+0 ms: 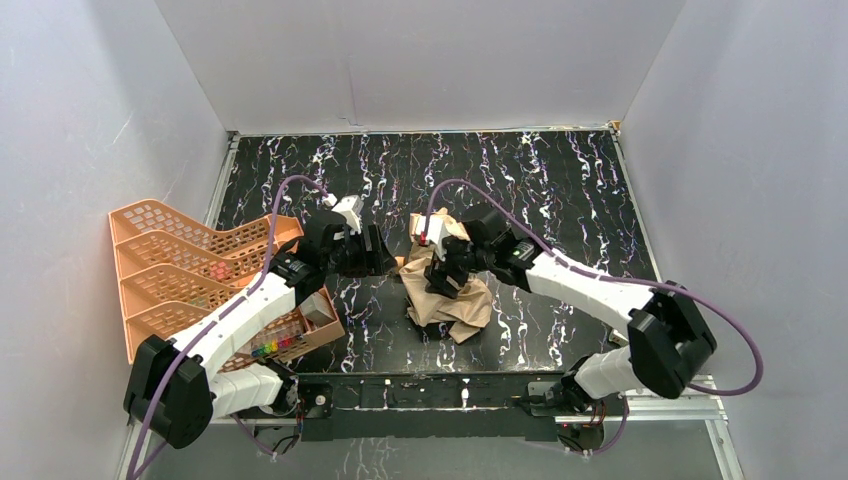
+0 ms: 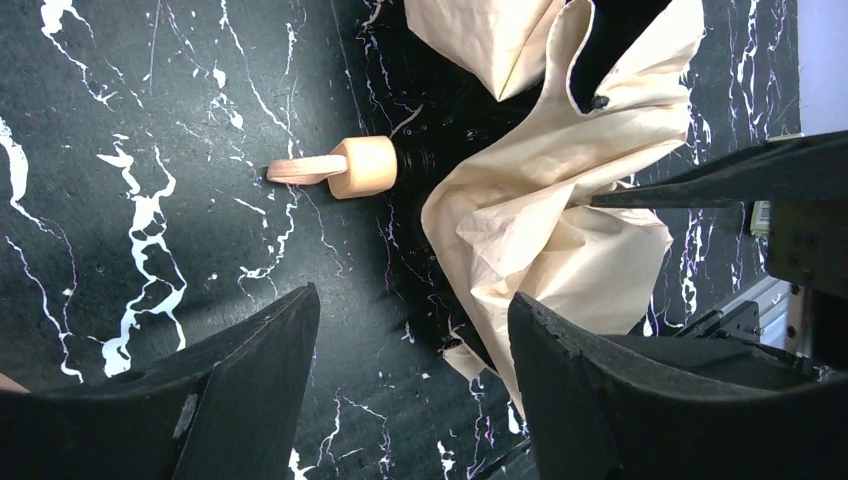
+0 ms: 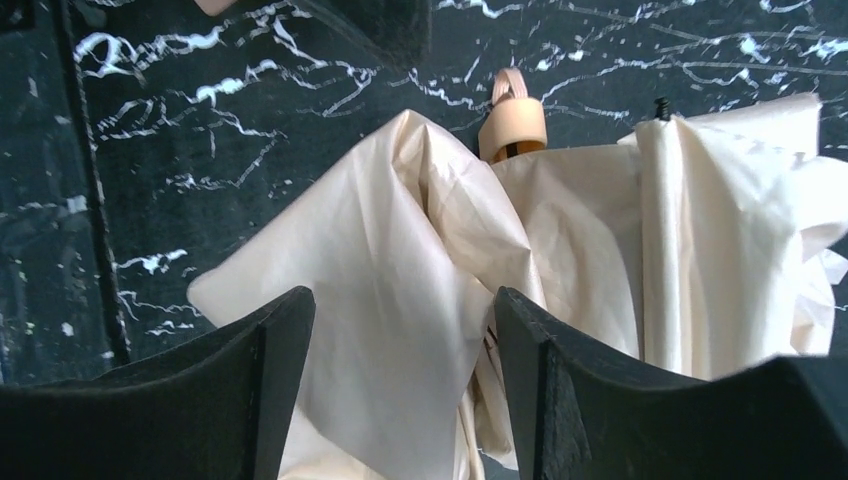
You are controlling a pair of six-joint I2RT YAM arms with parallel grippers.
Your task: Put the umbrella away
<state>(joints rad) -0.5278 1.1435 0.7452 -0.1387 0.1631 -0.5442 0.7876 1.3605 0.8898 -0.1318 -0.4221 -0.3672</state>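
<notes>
The umbrella (image 1: 450, 300) lies collapsed in the middle of the table, its tan canopy crumpled and loose. Its small tan handle (image 2: 365, 166) with the tan strap (image 2: 300, 170) points left, toward my left gripper. My left gripper (image 1: 375, 255) is open and empty, just left of the handle; in the left wrist view (image 2: 412, 330) the canopy (image 2: 545, 215) lies beside its right finger. My right gripper (image 1: 445, 270) is open and hovers over the canopy (image 3: 400, 300), loose cloth showing between its fingers; the handle (image 3: 512, 122) lies beyond. The shaft and ribs are hidden under the cloth.
An orange plastic mesh tray rack (image 1: 190, 270) with several tiers stands at the left edge, small coloured items in its lower tiers. White walls close the table on three sides. The arm bases and a metal rail (image 1: 450, 395) run along the near edge.
</notes>
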